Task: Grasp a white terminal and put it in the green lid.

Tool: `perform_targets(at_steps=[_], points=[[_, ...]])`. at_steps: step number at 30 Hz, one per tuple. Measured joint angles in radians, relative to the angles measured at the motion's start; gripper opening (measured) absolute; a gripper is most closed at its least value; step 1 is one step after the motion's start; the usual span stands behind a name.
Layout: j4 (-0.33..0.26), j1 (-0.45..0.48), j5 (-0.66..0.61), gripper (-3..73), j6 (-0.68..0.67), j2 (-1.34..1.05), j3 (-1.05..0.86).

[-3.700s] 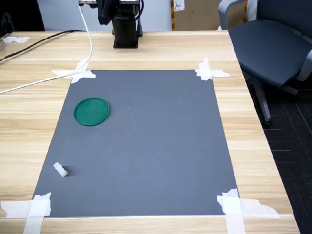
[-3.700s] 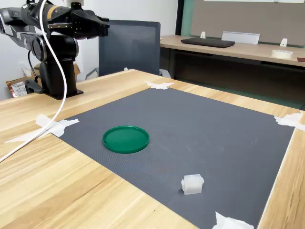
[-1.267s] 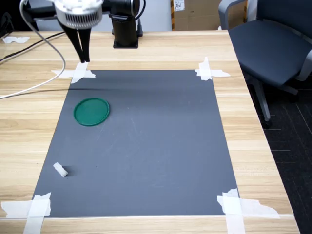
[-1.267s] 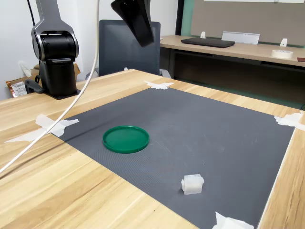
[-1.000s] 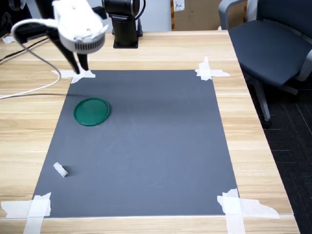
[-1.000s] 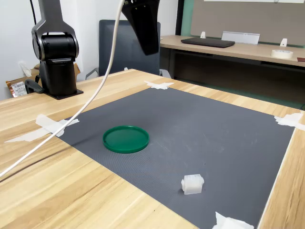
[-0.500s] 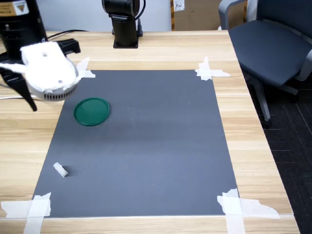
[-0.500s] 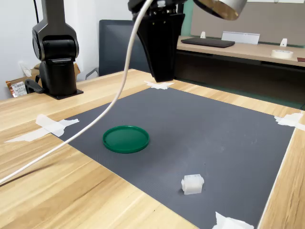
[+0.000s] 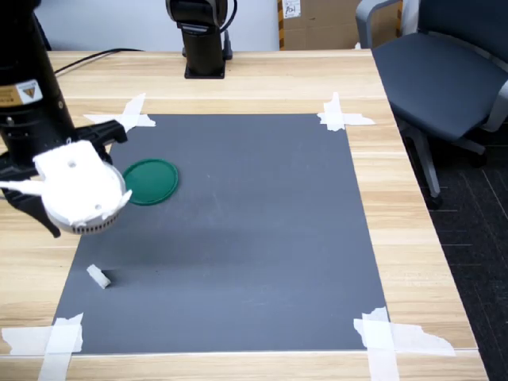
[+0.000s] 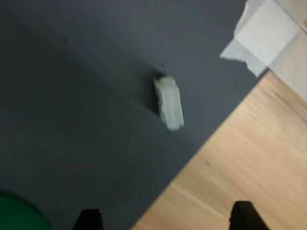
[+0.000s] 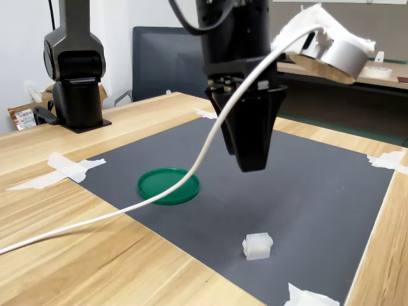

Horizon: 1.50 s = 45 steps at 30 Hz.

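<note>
End effector [image 11: 250, 167] hangs above mat, fingers spread per wrist view. White terminal [image 11: 257, 246] lies below, slightly toward cam; long axis nearly square to finger [image 10: 88, 219] line.

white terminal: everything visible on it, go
The white terminal is a small blocky white piece, plastic by the look, roughly rectangular, with faint ridges in the second exterior view. It lies flat on the dark grey mat near the taped corner at the first exterior view's lower left, apart from the green lid. Nothing touches it but the mat; the gripper hangs above it. The wrist view blurs it.
</note>
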<state>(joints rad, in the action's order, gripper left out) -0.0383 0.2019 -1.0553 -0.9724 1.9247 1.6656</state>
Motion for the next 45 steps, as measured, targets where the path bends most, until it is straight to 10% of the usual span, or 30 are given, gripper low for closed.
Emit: perform_targets(at_steps=[32,45], points=[[0.032,-0.006,0.112,51.9,0.068,0.213,0.024],[0.038,-0.006,0.115,51.3,-0.115,0.222,0.025]])
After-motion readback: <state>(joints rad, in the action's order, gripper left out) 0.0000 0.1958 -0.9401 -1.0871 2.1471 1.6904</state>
